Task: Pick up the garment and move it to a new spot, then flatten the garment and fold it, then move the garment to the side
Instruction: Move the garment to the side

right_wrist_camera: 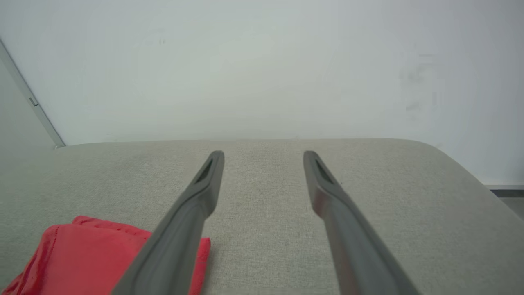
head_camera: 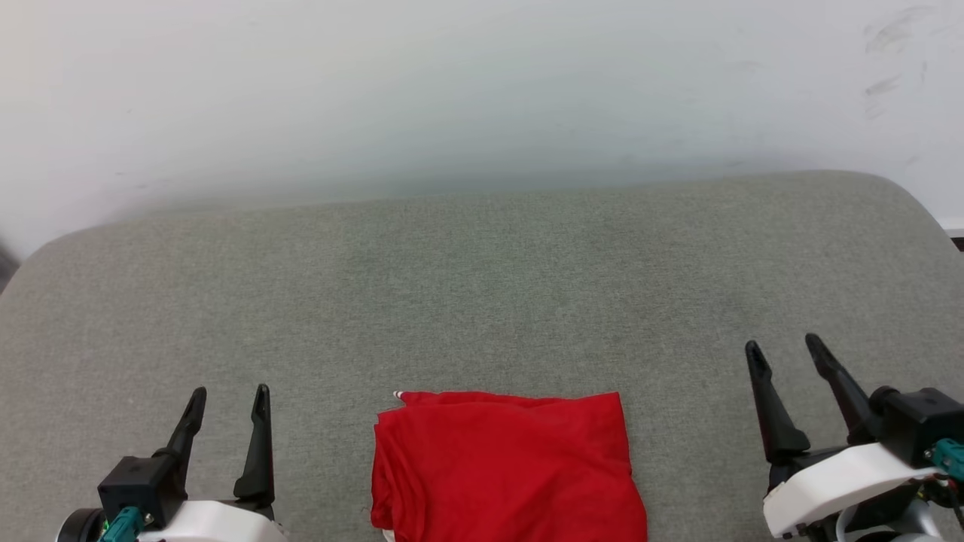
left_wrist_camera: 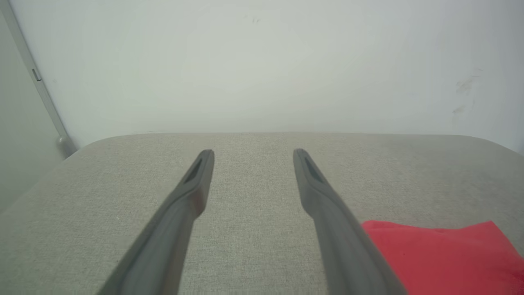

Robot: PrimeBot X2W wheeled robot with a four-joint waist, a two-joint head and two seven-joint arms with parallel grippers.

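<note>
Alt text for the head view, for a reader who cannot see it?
A red garment lies in a neat rectangle at the near edge of the grey fabric surface, between the open, empty left gripper and right gripper. A white wall stands behind.

You're working over a bench (head_camera: 482, 286) covered in grey-green woven fabric. Its far corners are rounded and its far edge runs along a pale wall. The garment (head_camera: 506, 470) lies on it, a red shirt folded into a rough rectangle. It rests flat on the covering at the middle of the near side, and the bottom of your head view cuts off its near part. A speck of white trim peeks out at its far left corner. The covering looks smooth on both sides of it.
</note>
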